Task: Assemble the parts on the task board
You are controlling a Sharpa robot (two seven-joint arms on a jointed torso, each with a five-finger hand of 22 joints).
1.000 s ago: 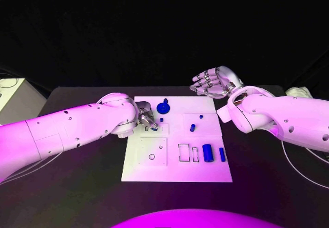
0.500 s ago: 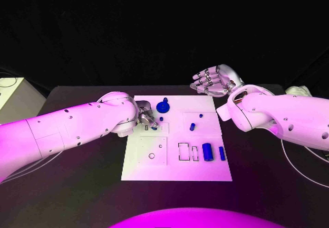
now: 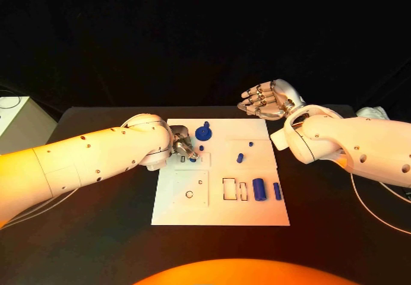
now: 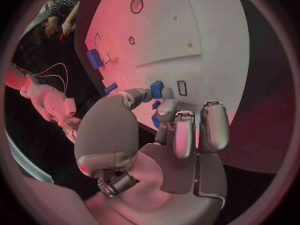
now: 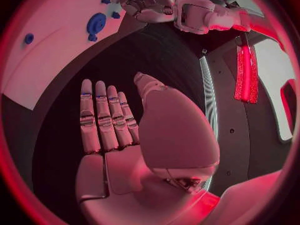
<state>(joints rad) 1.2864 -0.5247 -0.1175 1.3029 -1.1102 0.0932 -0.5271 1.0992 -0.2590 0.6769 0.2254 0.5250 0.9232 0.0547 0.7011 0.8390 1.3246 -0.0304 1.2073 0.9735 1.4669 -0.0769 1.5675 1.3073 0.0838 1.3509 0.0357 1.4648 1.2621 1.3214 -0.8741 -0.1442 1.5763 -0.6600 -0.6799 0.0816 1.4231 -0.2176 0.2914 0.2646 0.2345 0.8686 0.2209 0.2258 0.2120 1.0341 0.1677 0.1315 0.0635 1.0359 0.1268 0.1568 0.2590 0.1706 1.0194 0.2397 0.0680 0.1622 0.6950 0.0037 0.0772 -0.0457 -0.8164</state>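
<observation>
Lying flat, white task board (image 3: 221,202), scattered blue parts (image 3: 259,190)

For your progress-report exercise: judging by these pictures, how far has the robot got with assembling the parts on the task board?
Early to midway. Looks done: a round blue part stands at the task board's far edge. In hand: the left hand pinches a small blue part over the board. Left: two blue bars lie loose beside empty outlined slots; the right hand waits open, off the board.

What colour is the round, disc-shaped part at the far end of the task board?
Blue. The disc-shaped part shows best in the head view, on the white task board.
</observation>
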